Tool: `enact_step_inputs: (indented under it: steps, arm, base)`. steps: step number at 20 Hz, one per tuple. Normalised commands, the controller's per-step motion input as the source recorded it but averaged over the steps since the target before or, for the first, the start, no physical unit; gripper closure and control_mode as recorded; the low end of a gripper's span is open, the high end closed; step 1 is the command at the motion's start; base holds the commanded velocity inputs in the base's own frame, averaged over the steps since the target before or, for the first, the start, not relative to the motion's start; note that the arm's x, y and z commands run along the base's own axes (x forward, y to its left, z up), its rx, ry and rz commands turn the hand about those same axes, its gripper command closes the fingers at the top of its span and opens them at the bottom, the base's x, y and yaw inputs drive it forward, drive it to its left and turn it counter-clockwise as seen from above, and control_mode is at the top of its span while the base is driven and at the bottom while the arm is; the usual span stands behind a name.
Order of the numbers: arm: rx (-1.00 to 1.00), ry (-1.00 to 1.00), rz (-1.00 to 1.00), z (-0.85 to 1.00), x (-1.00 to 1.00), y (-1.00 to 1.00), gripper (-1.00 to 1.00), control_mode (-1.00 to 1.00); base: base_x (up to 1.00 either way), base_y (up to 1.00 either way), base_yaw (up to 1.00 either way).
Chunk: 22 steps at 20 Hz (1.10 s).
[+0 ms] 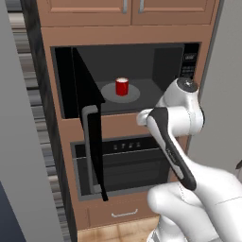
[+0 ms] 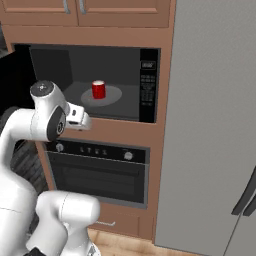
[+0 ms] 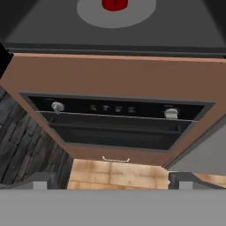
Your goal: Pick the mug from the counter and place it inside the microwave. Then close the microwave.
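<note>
Your mug stands upright on the grey turntable inside the microwave, so placing looks done. The door hangs wide open, awaiting closing. Your jaws are spread and empty, pulled back outside. Below sits the black oven in brown cabinetry.

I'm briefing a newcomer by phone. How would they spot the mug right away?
Find the microwave, the black box built into brown cabinetry above the oven, its door swung open. On its grey turntable stands the mug: a small red cylinder, the only red thing there.
</note>
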Motion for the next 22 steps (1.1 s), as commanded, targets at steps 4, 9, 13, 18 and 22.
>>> enact_step_inputs:
  steps: [4, 9, 13, 18, 22]
  arm:
    - [0.0, -0.06, 0.0, 0.32, -0.88, -0.01, -1.0, -1.0]
    - [0.0, -0.1, 0.0, 0.28, -0.97, 0.0, -1.0, -1.0]
    - [0.01, -0.2, 0.0, 0.12, -1.0, 0.0, -1.0, -1.0]
    - [0.0, -0.24, 0.0, 0.08, -0.93, 0.0, -1.0, -1.0]
    - [0.0, -0.25, -0.01, 0.16, -0.79, 0.0, -1.0, -1.0]
  base:
    - [0.0, 0.0, 0.0]
    - [0.0, 0.0, 0.0]
    - [0.0, 0.0, 0.0]
    - [0.0, 0.0, 0.0]
    - [0.0, 0.0, 0.0]
